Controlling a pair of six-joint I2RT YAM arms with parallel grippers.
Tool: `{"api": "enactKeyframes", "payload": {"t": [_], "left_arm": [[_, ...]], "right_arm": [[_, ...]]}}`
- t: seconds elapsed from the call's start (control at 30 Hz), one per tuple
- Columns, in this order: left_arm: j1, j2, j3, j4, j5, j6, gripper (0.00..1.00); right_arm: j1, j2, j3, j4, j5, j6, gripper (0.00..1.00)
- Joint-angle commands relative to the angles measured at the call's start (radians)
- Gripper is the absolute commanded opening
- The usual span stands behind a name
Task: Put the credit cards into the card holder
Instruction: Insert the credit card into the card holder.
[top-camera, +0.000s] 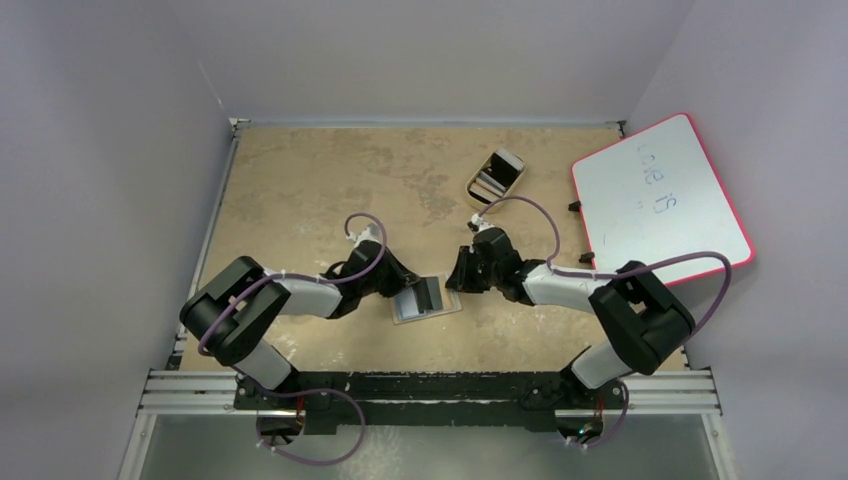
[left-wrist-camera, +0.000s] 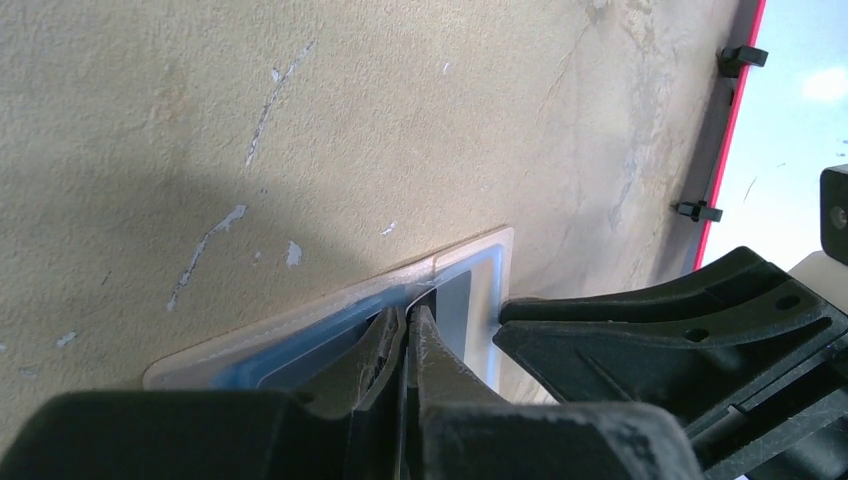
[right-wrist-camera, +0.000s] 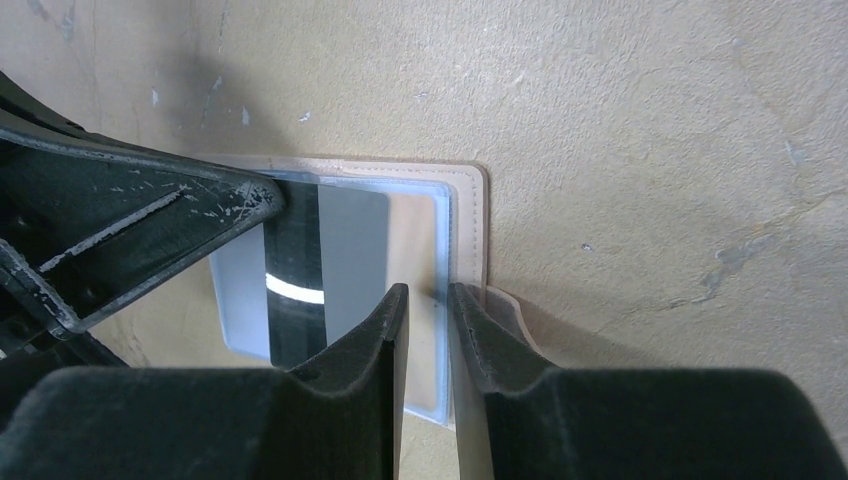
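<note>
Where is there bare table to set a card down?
Bare: the far-left table, from its left edge to the tray; also the near strip between the card holder and the table edge. Crowded: the middle, where both arms' jaws meet at the card holder, and the far right with tray and whiteboard.

Top external: high behind the arm bases, looking down on the whole tan table (top-camera: 300, 180).
Left wrist: close, low, facing the right edge.
Right wrist: close, facing down.
Shared: flat tan card holder (top-camera: 425, 314) (right-wrist-camera: 467, 220).

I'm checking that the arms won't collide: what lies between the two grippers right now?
The card holder, spread open with a credit card over it, lies between the left gripper and the right gripper; the top view shows this.
</note>
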Motion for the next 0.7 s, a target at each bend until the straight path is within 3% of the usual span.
{"api": "enactKeyframes", "payload": {"t": [0.0,0.17,0.27,0.43,0.67], "left_arm": [[-0.007,0.012,-0.005,0.041,-0.067,-0.006,0.00],[-0.036,0.004,-0.020,0.086,-0.091,-0.039,0.01],[-0.039,-0.021,-0.023,0.064,-0.104,-0.045,0.11],[-0.040,-0.089,0.020,-0.108,-0.140,0.008,0.28],[-0.040,-0.126,0.028,-0.181,-0.123,0.017,0.37]], "right_arm": [[0.004,-0.027,-0.009,0.024,-0.019,0.059,0.24],[0.004,-0.038,-0.024,0.037,-0.031,0.081,0.24],[0.004,-0.053,-0.032,0.030,-0.035,0.094,0.24],[0.005,-0.123,0.003,-0.085,0.026,0.049,0.28],[0.005,-0.158,0.023,-0.167,0.052,0.002,0.33]]}}
